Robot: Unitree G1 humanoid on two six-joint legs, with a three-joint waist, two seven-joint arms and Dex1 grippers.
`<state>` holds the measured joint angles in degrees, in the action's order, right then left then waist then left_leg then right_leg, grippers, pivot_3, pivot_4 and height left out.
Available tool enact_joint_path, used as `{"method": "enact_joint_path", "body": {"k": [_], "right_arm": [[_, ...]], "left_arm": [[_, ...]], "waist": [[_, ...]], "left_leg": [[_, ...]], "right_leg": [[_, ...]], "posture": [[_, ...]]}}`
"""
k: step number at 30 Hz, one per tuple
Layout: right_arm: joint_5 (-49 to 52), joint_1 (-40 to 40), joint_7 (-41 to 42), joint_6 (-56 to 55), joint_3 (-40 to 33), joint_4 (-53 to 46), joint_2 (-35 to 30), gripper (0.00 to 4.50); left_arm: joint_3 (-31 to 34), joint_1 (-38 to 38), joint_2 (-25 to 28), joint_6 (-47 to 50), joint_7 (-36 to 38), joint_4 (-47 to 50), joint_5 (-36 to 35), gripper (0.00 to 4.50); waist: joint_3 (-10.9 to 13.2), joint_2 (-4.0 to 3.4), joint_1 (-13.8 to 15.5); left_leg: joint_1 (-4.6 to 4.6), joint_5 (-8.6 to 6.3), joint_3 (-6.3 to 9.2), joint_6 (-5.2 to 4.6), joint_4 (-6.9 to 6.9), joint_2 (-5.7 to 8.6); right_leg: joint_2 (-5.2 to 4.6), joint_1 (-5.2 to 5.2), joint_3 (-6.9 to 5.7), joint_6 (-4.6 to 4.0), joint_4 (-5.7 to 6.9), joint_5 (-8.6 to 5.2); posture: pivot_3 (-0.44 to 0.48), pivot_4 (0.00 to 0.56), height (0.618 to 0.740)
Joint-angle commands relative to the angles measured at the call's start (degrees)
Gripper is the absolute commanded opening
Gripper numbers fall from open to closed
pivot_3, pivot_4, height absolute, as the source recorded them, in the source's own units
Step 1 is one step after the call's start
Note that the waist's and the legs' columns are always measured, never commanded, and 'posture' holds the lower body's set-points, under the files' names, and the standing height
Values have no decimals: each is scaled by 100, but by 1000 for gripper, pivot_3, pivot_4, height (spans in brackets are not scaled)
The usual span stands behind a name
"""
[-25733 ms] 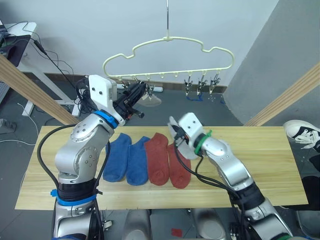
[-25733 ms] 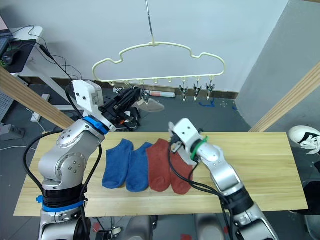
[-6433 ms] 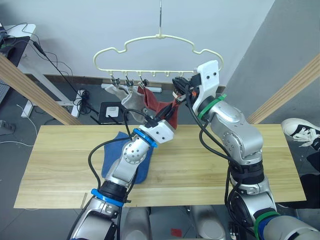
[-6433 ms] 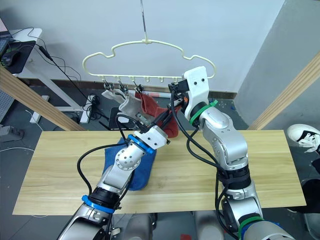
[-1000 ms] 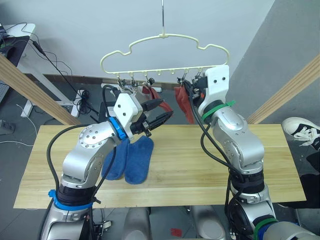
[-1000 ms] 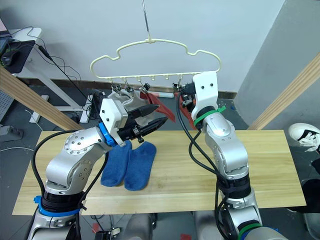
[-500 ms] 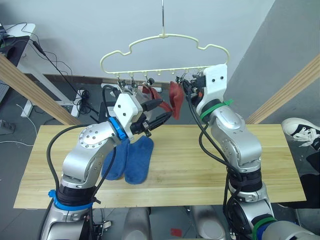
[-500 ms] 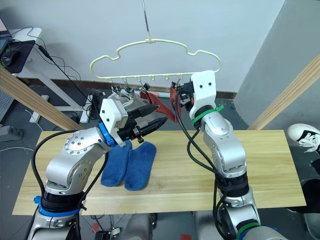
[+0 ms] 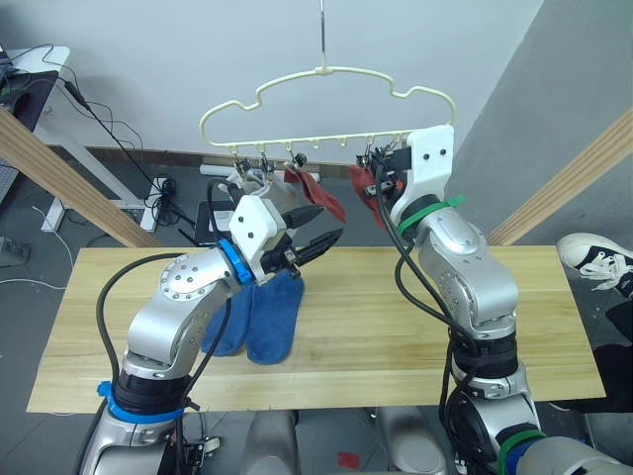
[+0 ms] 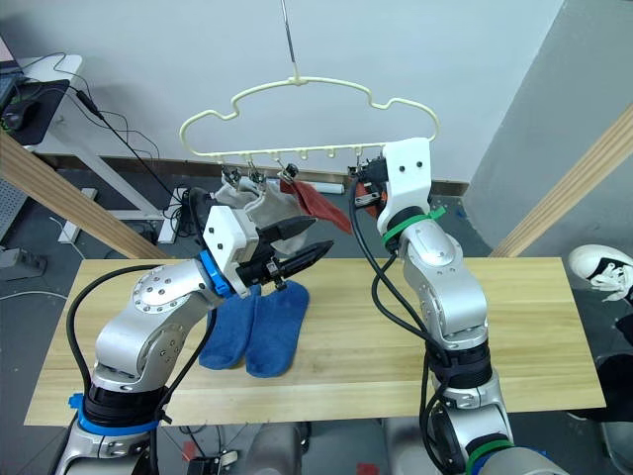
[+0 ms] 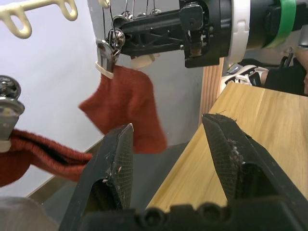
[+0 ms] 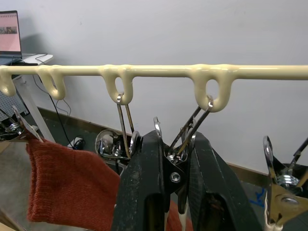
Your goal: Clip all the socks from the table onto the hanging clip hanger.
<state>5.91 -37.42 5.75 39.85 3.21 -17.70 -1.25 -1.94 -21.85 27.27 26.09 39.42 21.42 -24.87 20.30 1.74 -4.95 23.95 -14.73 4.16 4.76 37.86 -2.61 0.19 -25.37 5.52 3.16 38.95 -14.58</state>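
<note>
- Socks are split between hanger and table: two grey socks [image 10: 259, 205] and one red sock [image 10: 318, 204] hang from clips at the left of the hanger [image 9: 326, 73], while two blue socks [image 9: 259, 315] lie side by side on the table [image 9: 554, 327], left of centre.
- A second red sock [image 11: 127, 108] hangs from a clip right of the first; the right gripper [image 12: 172, 159] is at the next clip to the right, an empty one.
- Right gripper: its fingers are pressed together around a metal clip [image 12: 188, 132] under the hanger's bar, squeezing the clip's handles.
- Left gripper [image 11: 171, 144]: fingers apart and empty, just left of and below the second red sock, above the table's far edge.
- Step in hand, as I judge it: holding the next clip ready for a blue sock, the fifth of six.
- Next move likely calls for the left gripper to bring a blue sock to the held clip, for the right gripper to let the clip go so that it bites the cuff, and then for both arms to back off gently, since the hanger hangs free from its hook [image 9: 323, 25] and can swing.
- After that, the other blue sock remains to be picked up.
- In the head views the right gripper hides most of the second red sock.
</note>
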Motion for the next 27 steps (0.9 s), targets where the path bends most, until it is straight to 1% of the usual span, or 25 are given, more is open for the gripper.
{"method": "enact_joint_path", "body": {"k": [1,2,4,5,6,27], "right_arm": [[75,-76,-11,-125,-77,-172,25,239],[71,-69,-18,-127,-82,-176,26,239],[71,-57,-9,-114,-78,-186,18,964],[71,-57,-4,-109,-75,-181,14,1171],[58,-53,2,-97,-61,-180,1,1499],[-17,-101,33,-246,18,-102,-77,1499]], "left_arm": [[1,19,5,-105,9,227,8,2530],[-1,19,5,-107,10,227,11,2530],[-4,21,5,-111,13,229,15,2530],[-5,19,4,-113,17,223,17,2530],[-8,19,4,-116,22,220,19,2530],[-25,7,-2,-138,43,209,49,2530]], "waist": [[0,0,0],[0,0,0],[0,0,0],[0,0,0],[0,0,0],[0,0,0]], "left_leg": [[0,0,0,0,0,0],[0,0,0,0,0,0],[0,0,0,0,0,0],[0,0,0,0,0,0],[0,0,0,0,0,0],[0,0,0,0,0,0]], "right_leg": [[0,0,0,0,0,0],[0,0,0,0,0,0],[0,0,0,0,1,0],[0,0,0,0,0,0],[0,0,0,0,0,0],[0,0,0,0,1,0]], "posture": [[-92,318,740],[-92,318,740],[-92,318,740],[-93,319,740],[-93,319,740],[-93,308,740]]}}
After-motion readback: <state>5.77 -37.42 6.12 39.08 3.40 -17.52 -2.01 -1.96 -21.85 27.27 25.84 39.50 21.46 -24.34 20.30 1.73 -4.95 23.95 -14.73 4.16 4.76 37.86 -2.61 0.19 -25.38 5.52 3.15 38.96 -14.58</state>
